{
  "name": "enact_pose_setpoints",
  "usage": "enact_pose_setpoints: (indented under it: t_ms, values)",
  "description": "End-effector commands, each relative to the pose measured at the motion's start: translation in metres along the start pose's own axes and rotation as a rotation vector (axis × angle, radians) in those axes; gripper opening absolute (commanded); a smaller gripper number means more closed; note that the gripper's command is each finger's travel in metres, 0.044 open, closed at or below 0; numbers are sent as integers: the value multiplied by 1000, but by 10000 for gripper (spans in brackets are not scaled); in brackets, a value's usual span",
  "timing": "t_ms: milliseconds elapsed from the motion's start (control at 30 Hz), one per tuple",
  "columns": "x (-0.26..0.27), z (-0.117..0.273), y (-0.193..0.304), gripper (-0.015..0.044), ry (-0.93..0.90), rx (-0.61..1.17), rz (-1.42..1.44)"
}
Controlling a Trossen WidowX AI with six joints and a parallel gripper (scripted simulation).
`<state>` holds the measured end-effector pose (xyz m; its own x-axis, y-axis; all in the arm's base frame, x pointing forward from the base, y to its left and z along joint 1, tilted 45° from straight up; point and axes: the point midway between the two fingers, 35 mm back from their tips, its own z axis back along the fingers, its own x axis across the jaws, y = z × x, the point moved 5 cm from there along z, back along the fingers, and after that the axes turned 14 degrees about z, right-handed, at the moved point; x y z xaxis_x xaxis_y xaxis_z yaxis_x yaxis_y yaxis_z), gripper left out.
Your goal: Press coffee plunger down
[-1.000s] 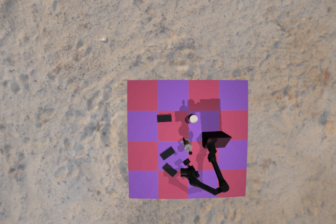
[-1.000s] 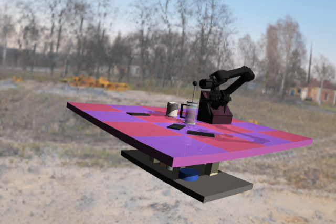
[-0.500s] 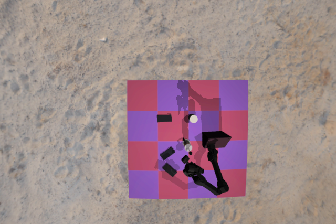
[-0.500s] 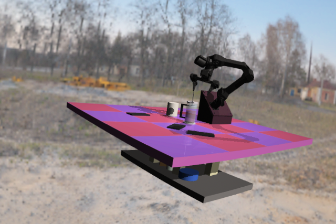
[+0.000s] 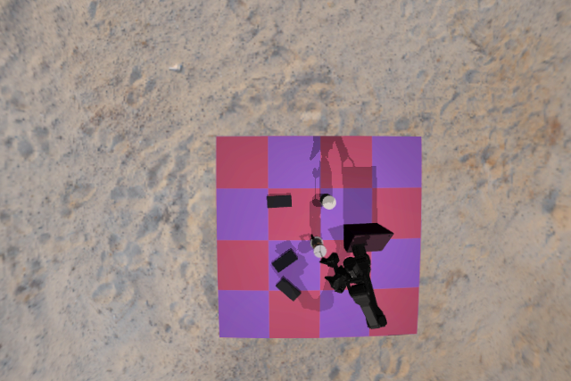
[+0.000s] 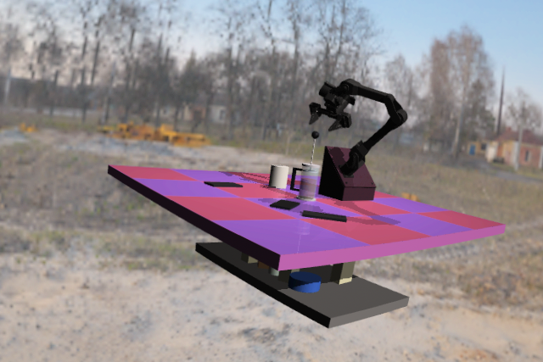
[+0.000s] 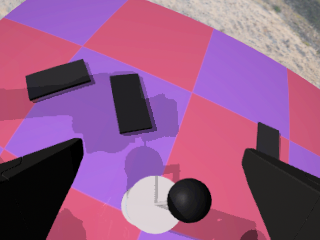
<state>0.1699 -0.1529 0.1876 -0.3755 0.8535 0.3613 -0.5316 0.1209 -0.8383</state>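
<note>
The coffee press (image 6: 308,185) stands upright on the checkered table, its handle toward the white mug. Its pale lid (image 5: 319,251) (image 7: 145,212) is seen from above. The plunger's thin rod (image 6: 313,150) stands well out of the lid, with the round black knob (image 6: 315,134) (image 7: 189,200) on top. The knob is hidden by the gripper in the top view. My gripper (image 5: 323,269) (image 6: 321,126) (image 7: 164,152) is open and empty, pointing down above the knob. In the wrist view, the knob shows between the fingers, low in the picture and right of centre. No contact with it is visible.
A white mug (image 5: 328,202) (image 6: 278,176) stands near the press. Flat black blocks (image 5: 278,201) (image 5: 284,260) (image 5: 288,288) (image 7: 59,80) (image 7: 131,104) lie on the table. The arm's dark wedge base (image 5: 368,236) (image 6: 355,182) stands on the press's other side.
</note>
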Motion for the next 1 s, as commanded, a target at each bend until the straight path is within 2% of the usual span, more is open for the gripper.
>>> enact_pose_setpoints:
  t_ms: [0, 167, 367, 700, 967]
  values:
    - [-4, 26, 14, 440, 71, -120, -85]
    - [-7, 61, 30, 440, 194, -286, -177]
    - [-10, 65, 21, 440, 160, -178, -279]
    - [8, 24, 60, 440, 153, -179, -272]
    - [7, 19, 61, 440, 157, -174, -273]
